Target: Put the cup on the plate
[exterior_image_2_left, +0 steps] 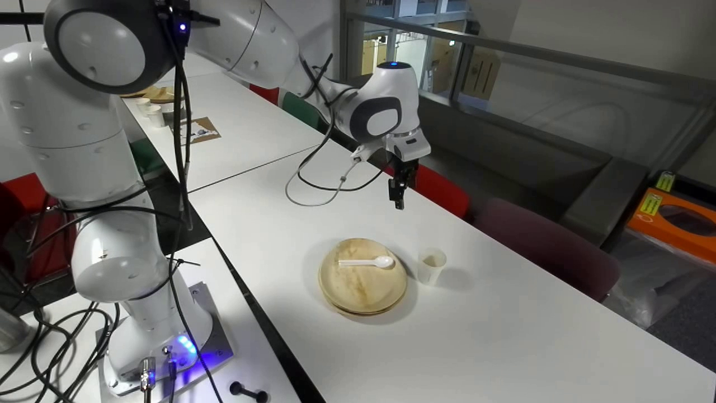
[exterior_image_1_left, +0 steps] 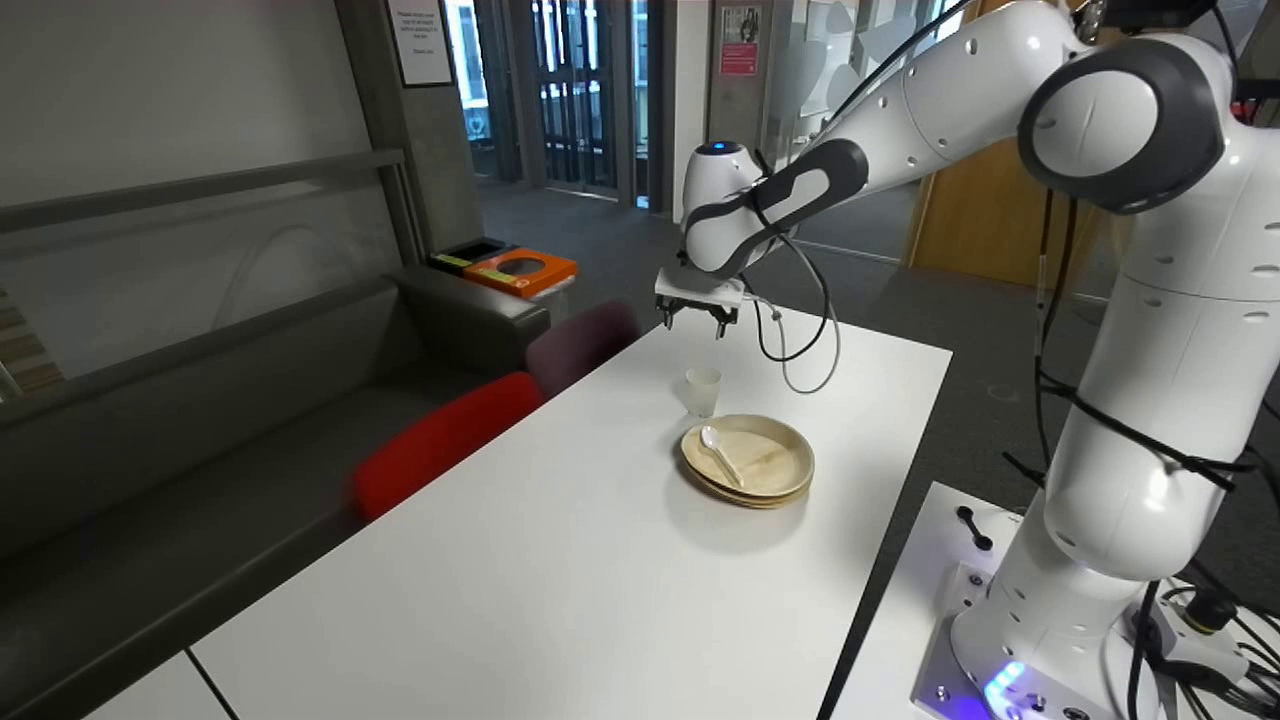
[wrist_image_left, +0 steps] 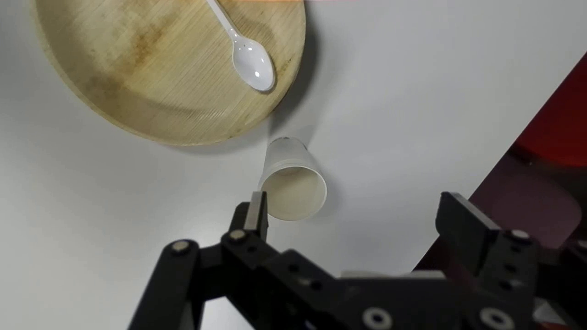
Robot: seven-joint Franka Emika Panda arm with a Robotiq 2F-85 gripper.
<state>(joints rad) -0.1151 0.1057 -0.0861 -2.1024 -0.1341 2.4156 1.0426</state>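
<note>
A: L to R, wrist view: plate [wrist_image_left: 169, 73], carrying spoon [wrist_image_left: 254, 64]; poss. obstacle when setting down?
B: Prob. Then cup [wrist_image_left: 293, 192], upright on table [wrist_image_left: 390, 137] just beside plate, ungripped.
A: And gripper [wrist_image_left: 353, 195], far R?
B: Aloft, fingers [wrist_image_left: 463, 229] spread w/ nothing betw., presumably to straddle cup.

A: Exterior cameras?
B: Both raised, angled down across the table [exterior_image_1_left: 520, 600]; arm base [exterior_image_1_left: 1060, 630] at opposite frame edges. In an exterior view, background is glass doors [exterior_image_1_left: 575, 100]; in an exterior view, the sofa [exterior_image_2_left: 537, 157].
A: Wrist view?
B: Close above, facing down; gripper [wrist_image_left: 354, 198] along the lower edge. Shared by all three views: cup [wrist_image_left: 293, 185] and plate [wrist_image_left: 151, 105].
</note>
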